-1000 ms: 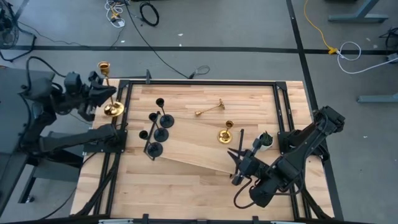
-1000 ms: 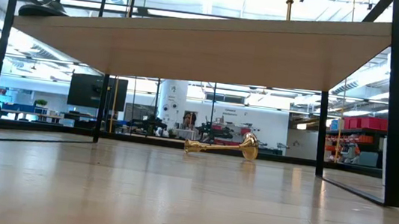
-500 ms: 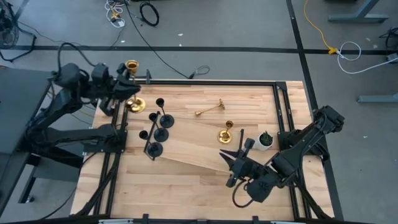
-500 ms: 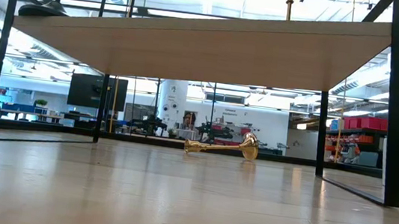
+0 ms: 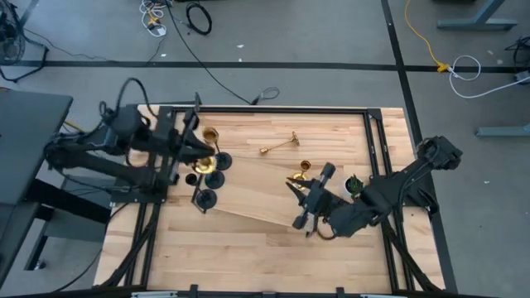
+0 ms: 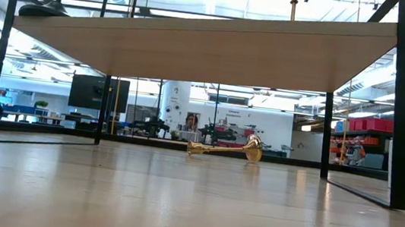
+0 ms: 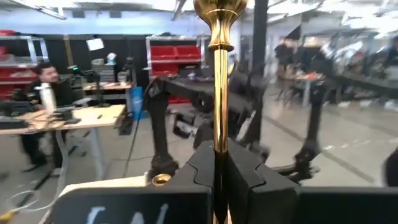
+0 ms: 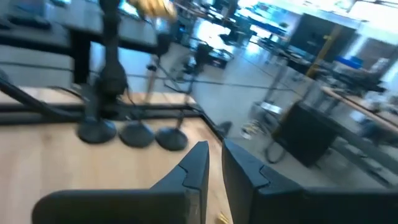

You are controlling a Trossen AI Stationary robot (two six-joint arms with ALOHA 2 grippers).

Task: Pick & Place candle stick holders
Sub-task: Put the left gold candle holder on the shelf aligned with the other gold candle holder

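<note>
My left gripper point(image 5: 197, 151) is shut on a gold candle stick holder point(image 5: 207, 136), upright beside three black candle stick holders point(image 5: 215, 176) that stand on their disc bases at the board's left. Another gold holder point(image 5: 280, 146) lies on its side at the table's far middle. A third gold one point(image 5: 304, 170) stands upright right of centre. My right gripper point(image 5: 295, 187) hovers just near of that one, its fingers point(image 8: 200, 163) a narrow gap apart with nothing between them. In the right wrist view the black holders point(image 8: 138, 132) show ahead. My left gripper pinches the gold holder's thin stem point(image 7: 217, 134) between its two fingers. The fingers come in about level from the table's left and lie across the stem. The holder stays upright, cup point(image 7: 217, 9) on top. Its base point(image 5: 204, 165) hangs below the fingers, above the board.
A small white pot with a green plant point(image 5: 354, 184) stands by the right arm. A raised wooden board point(image 6: 211, 42) on black legs point(image 6: 396, 105) spans the table, with a black frame point(image 5: 265, 110) around it. Bare wood lies along the near side point(image 5: 248, 257).
My left gripper has swung from beyond the table's left edge toward the right and now stands over the board by the black holders. It has stayed shut on the gold holder, which has kept upright. My right gripper has moved up and toward the far edge and the left.
</note>
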